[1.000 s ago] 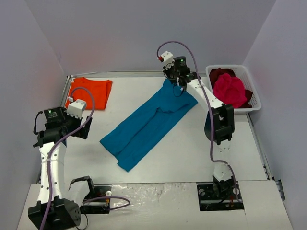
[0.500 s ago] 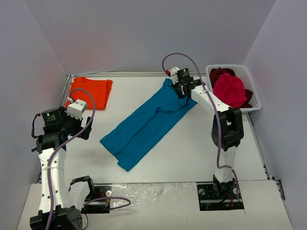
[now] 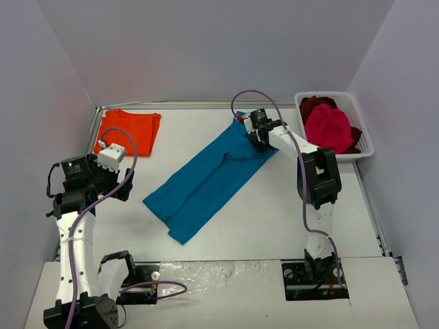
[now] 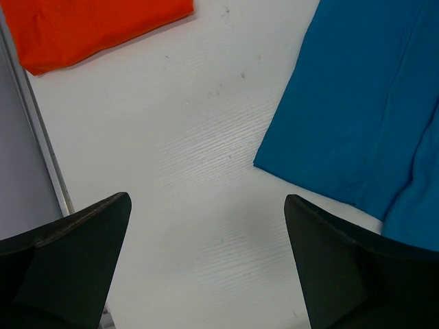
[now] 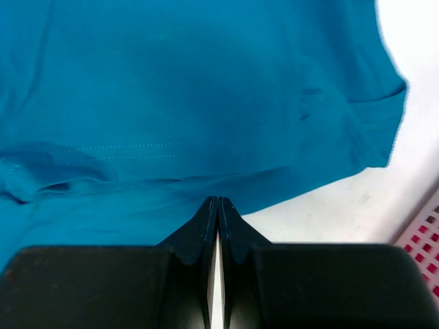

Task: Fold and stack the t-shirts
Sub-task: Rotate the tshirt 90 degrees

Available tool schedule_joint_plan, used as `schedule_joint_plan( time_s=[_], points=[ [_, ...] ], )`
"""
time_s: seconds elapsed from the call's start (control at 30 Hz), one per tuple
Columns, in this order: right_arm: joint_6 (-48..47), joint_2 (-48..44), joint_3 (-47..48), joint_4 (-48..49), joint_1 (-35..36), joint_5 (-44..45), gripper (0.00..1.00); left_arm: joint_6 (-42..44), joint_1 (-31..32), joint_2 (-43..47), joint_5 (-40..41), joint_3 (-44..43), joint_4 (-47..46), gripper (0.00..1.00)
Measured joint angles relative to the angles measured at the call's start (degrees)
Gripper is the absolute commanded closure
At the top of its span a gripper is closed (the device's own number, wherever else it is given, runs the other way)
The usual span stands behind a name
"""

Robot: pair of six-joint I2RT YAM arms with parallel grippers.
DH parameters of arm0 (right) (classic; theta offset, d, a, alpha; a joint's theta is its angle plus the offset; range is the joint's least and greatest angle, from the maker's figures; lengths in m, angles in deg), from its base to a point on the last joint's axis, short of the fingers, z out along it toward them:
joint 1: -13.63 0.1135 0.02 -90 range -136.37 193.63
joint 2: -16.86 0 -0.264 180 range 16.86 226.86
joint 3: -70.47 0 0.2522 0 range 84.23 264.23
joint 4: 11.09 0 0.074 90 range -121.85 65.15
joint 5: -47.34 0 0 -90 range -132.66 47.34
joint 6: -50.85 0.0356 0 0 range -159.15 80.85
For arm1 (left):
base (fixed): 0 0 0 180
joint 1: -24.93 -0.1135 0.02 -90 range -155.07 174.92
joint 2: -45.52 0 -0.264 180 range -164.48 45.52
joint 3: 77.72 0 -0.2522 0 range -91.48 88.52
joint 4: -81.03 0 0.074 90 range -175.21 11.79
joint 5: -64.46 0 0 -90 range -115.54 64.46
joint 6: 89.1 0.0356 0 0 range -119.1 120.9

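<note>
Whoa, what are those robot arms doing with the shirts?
They are folding t-shirts. The right gripper is shut, its tips at the far end of the teal-blue t-shirt, which lies in a long folded strip on the table. Whether cloth is pinched is unclear. The left gripper hangs open over bare table, holding nothing. An orange t-shirt lies folded in the far left corner. A magenta-pink t-shirt and a dark red t-shirt wait, bunched, in the white basket.

Illumination even and diffuse, from overhead. Worktop (image 3: 274, 205) bright, without glare. Shadows under the arms short and soft. Top view sharp throughout. Left pincer (image 4: 206, 200): fingers (image 4: 68, 260) dark, soft-edged. Right wrist view slightly blurred across the teal-blue t-shirt (image 5: 206, 103); upper right corner overexposed.
</note>
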Motion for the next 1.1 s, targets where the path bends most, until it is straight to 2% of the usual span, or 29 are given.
schedule_joint_plan(
  time_s=[0.37, 0.53, 0.7, 0.97, 1.1],
  points=[
    [0.00, 4.76, -0.02, -1.75, -0.37, 0.39, 1.00, 0.02, 0.00, 0.02, -0.11, 0.00, -0.02, 0.06],
    [-0.04, 7.30, 4.15, -3.48, -0.46, 0.20, 1.00, 0.02, 0.00, -0.02, -0.09, 0.00, -0.02, 0.06],
    [-0.59, 13.79, 15.02, -6.58, -0.70, -1.31, 1.00, 0.02, -0.04, -0.04, 0.24, 0.00, -0.04, 0.06],
    [-1.31, 28.92, 41.20, -10.40, -0.85, -4.24, 1.00, 0.02, -2.91, 0.52, 0.66, 0.00, -0.02, 0.06],
    [-2.19, 34.53, 50.86, -10.67, -0.85, -6.40, 1.00, 0.00, -3.56, 0.28, 0.59, 0.00, 0.00, 0.06]
  ],
)
